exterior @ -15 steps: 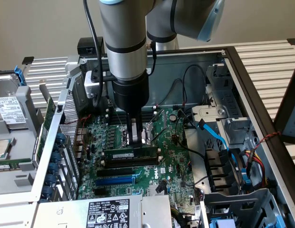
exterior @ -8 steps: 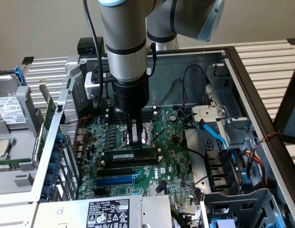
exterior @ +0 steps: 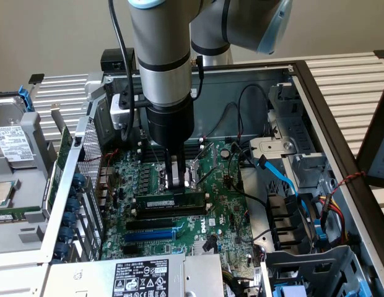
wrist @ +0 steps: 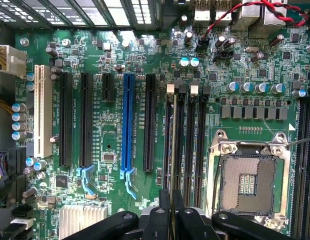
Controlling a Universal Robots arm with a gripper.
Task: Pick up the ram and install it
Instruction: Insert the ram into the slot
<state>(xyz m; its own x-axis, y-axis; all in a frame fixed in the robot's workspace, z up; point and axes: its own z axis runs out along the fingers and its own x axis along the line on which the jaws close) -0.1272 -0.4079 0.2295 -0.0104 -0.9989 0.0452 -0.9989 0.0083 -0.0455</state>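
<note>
Your gripper [exterior: 175, 184] has its fingers [wrist: 165, 206] drawn narrow, and they look closed on the upper edge of the ram [exterior: 170, 202], near the middle of its length. Take the CPU socket [wrist: 252, 182] as your landmark. The ram stands on edge on the side of the socket that faces the blue expansion slot [wrist: 127, 120], in the row of black memory slots [wrist: 200, 135] just beside the socket. It sits over the slot of that row farthest from the socket.

The relation that matters is alignment. The ram's long axis runs parallel to the socket's near side and along the slot beneath it, with the fingers straight above, gripping across its thin dimension. In the wrist view you see it edge-on as a thin line [wrist: 173, 145] running away from the fingertips down the slot. You cannot tell from here whether it is fully seated.
</note>
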